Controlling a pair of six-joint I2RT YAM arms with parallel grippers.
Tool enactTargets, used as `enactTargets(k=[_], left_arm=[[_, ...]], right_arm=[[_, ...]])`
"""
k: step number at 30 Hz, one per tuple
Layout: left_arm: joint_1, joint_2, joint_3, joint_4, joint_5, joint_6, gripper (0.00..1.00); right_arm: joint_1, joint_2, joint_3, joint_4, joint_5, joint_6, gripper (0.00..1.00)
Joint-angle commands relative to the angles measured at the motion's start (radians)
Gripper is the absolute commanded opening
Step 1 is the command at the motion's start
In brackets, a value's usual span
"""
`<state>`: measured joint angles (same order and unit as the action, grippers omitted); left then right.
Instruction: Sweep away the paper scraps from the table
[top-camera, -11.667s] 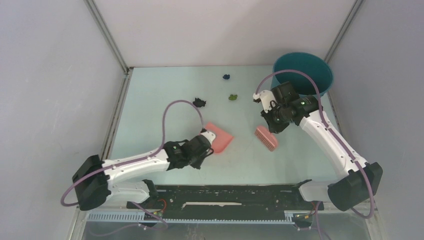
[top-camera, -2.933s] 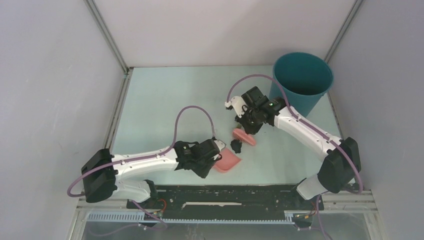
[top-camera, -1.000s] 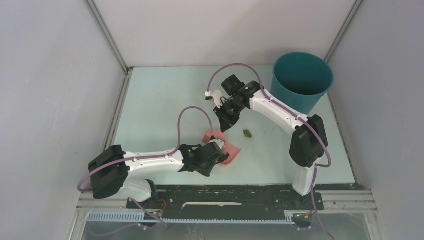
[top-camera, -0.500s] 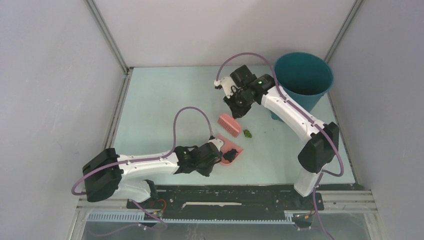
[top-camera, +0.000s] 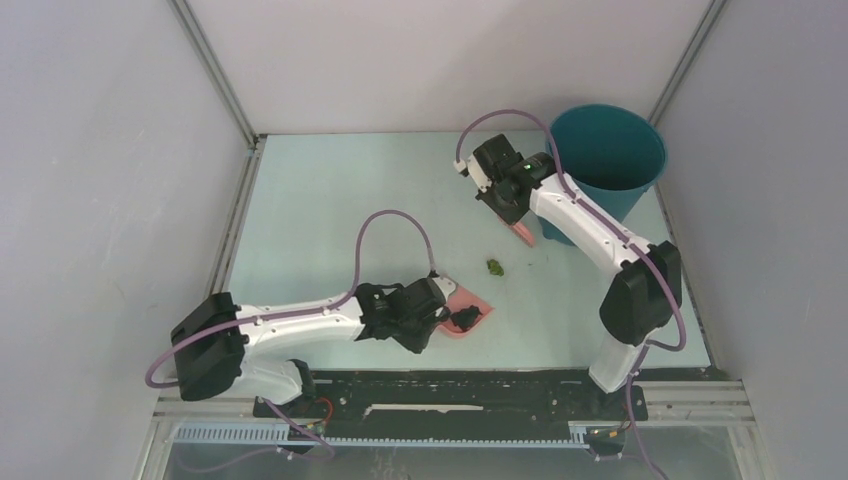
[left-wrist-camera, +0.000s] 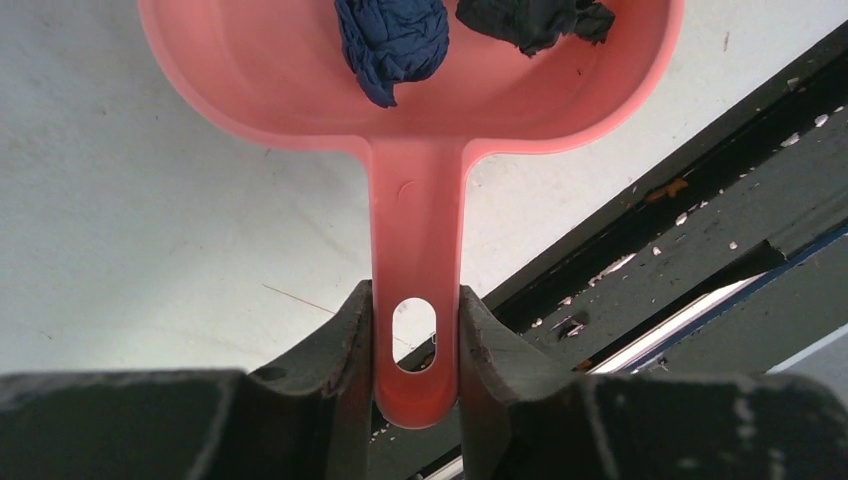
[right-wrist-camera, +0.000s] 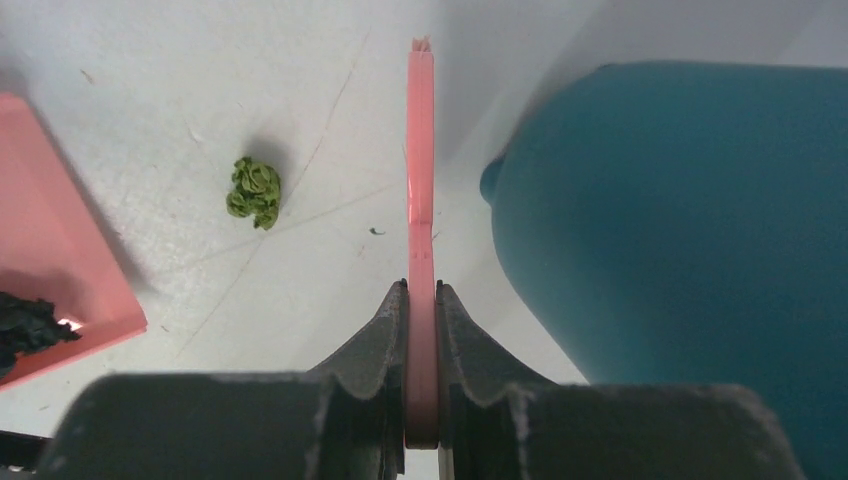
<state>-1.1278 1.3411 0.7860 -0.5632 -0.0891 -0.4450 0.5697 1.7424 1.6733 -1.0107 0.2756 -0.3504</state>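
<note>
While 1 crumpled green paper wad lies on the pale mint-green table, the right gripper, clamped on the pink hand brush, stands at its 1 o'clock seen from above; at its 7 o'clock, the left gripper pinches the pink plastic dustpan by its handle.

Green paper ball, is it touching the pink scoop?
Apart. The right wrist view shows the green paper ball lying alone, with a strip of bare table between it and the pink dustpan.
</note>
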Motion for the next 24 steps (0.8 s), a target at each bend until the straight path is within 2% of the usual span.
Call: enactTargets(k=[1,8,12,17,24], left_arm=[[-0.004,0.021,0.054,-0.027,0.018,0.043,0.00],[-0.004,0.104,0.077,-0.018,0.019,0.069,0.00],[-0.005,0.147,0.086,0.006,0.022,0.071,0.00],[-0.004,0.159,0.093,0.029,0.025,0.070,0.00],[-0.005,0.151,0.090,0.049,0.036,0.072,0.00]], right_arm=[[0.004,0.032,-0.028,-0.030,-0.001,0.040,0.00],[0.021,0.026,-0.059,-0.110,-0.424,0.097,0.00],[0.055,0.010,-0.078,-0.129,-0.569,0.098,0.00],[0.082,-0.026,-0.082,-0.134,-0.675,0.103,0.00],[0.078,-0.069,-0.078,-0.107,-0.630,0.105,0.00]])
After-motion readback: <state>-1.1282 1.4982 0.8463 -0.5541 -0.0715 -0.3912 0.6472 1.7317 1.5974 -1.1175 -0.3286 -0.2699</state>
